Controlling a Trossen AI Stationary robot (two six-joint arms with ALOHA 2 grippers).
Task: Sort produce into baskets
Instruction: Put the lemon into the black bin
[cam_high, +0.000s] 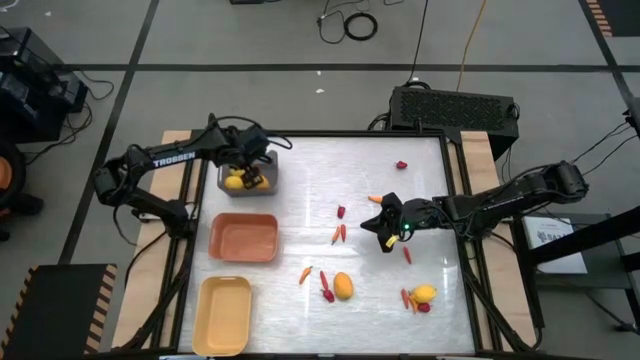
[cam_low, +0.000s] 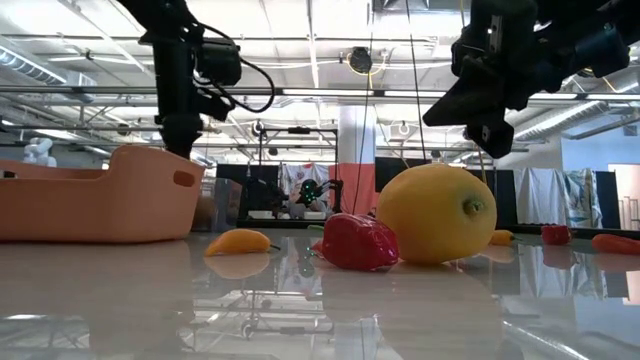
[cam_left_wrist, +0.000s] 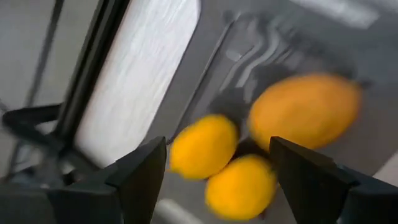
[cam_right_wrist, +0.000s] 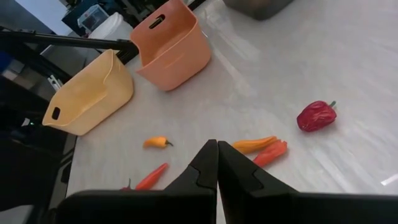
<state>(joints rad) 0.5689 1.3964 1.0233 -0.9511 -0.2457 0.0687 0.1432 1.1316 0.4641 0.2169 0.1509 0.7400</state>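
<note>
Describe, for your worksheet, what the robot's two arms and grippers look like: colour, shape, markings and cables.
Both arms are black and built of jointed segments. The left arm carries white TROSSEN lettering along one link, and black cables loop near its wrist. The left gripper has two broad, flat dark fingers. The right gripper has dark fingers tapering to a point. A small green light glows on the right arm's wrist.

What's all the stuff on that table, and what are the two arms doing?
Grey bin: one, far left, under the left arm.
Lemons in it: two, yellow, beside one orange mango.
Orange bin: one, left side, middle.
Yellow bin: one, near left corner.
Loose fruits: two, yellow-orange, near edge.
Small pieces: about a dozen, red and orange, scattered centre and right.
Left gripper: open, over the grey bin.
Right gripper: shut, empty, above the table's right half.
</note>
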